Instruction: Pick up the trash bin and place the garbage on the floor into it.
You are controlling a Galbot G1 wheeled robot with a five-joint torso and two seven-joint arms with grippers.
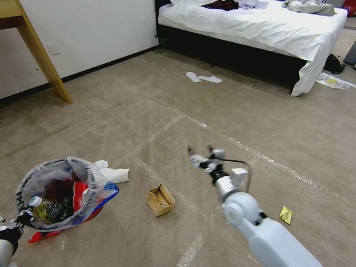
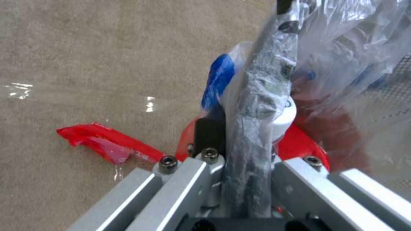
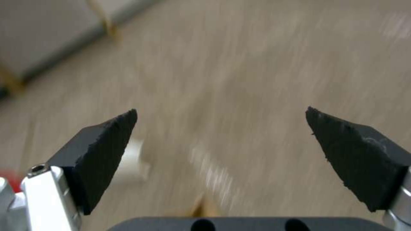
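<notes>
Right claw (image 1: 200,151) gapes empty; left claw (image 2: 240,150) pinches trash bin (image 1: 48,178) rim.

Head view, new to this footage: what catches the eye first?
The trash bin, bag-lined and holding litter, sits low on the left, its rim clamped by the left claw. The right claw hangs open mid-frame above the carpet. A crumpled brown cardboard box lies between them.

Large black letters near the trash bin's rim
</notes>
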